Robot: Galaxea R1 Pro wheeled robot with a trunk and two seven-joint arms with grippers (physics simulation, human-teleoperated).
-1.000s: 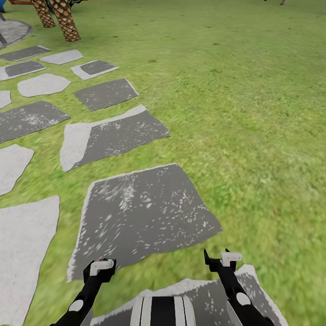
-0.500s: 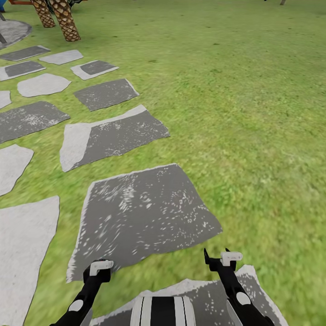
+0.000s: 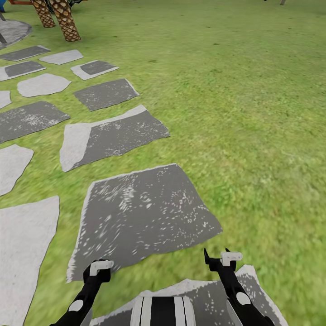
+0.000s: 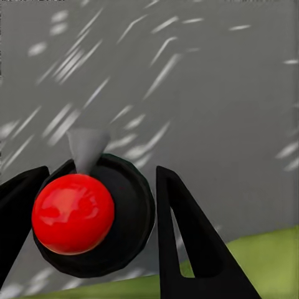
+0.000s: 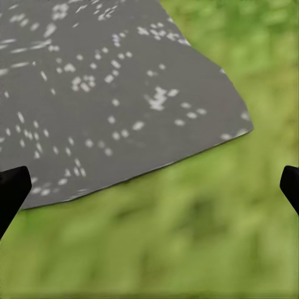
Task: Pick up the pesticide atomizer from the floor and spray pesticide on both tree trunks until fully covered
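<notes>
Looking down over a lawn (image 3: 253,113) crossed by grey stepping stones.
Palm: woven brown trunk (image 3: 63,20) at the far left edge of the lawn, well apart from the robot.
Stones: a path of dark and pale slabs runs down the left half of the head view; the largest dark slab (image 3: 145,213) lies just ahead of both arms.
Left gripper: (image 3: 100,268) low at the left of the head view, over the near edge of the big slab. Its black fingers (image 4: 187,243) are clamped on the atomizer.
Atomizer: (image 4: 93,215) sits between the left fingers; the wrist view shows a round black body with a shiny red ball on it and a small pale grey cone above the ball. In the head view it can't be made out at the arm's tip.
Trunk: the robot's black and white striped body (image 3: 163,311) at the bottom middle, over another slab.
Right gripper: (image 3: 222,259) fingers spread wide apart, tips at the two edges of the wrist view (image 5: 11,193), holding nothing; below it a slab corner meets grass.
Floor: blurry green grass fills the right half.
</notes>
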